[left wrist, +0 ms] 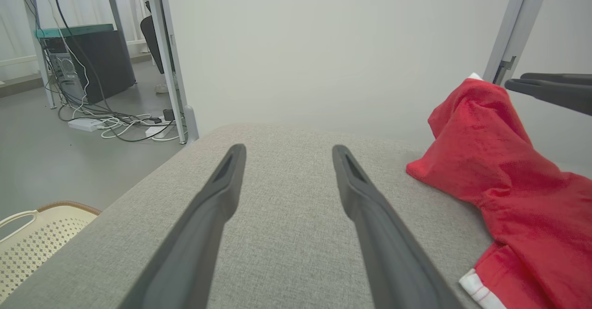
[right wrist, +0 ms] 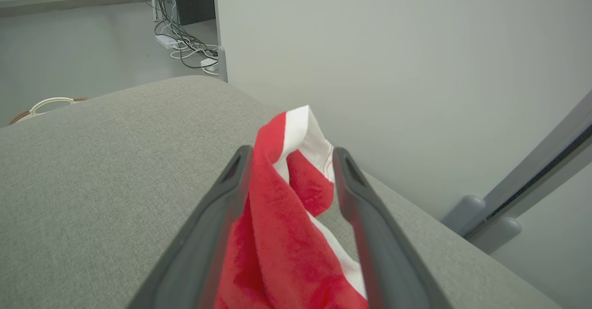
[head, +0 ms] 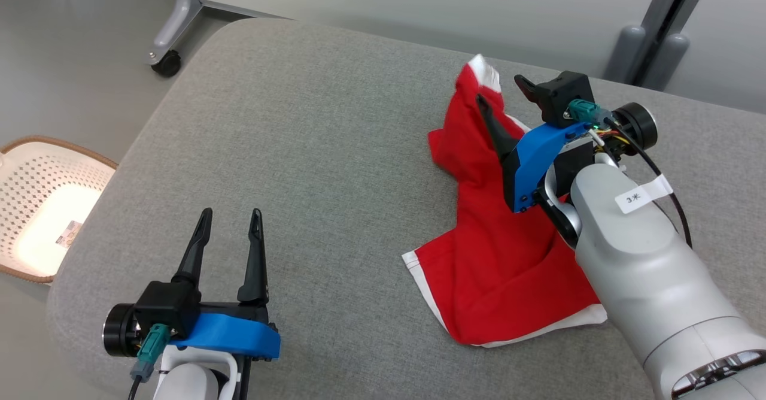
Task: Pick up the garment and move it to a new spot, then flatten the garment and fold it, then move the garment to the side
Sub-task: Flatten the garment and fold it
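**Right jaws parted around a raised fold of the garment**

The red, white-trimmed garment point(head: 502, 250) lies crumpled on the grey cushion point(head: 311, 148), most of it beneath and behind your right gripper point(head: 500, 88). One white-edged fold stands up between that gripper's fingers point(right wrist: 215, 216). It leans against one finger, and bare cushion shows before the other. The jaws are spread wide and pinch nothing. Your left gripper point(head: 231, 211) hovers over the cushion well apart from the cloth, jaws fully spread and empty. A perforated basket point(head: 42, 208) sits on the floor off its outer side.
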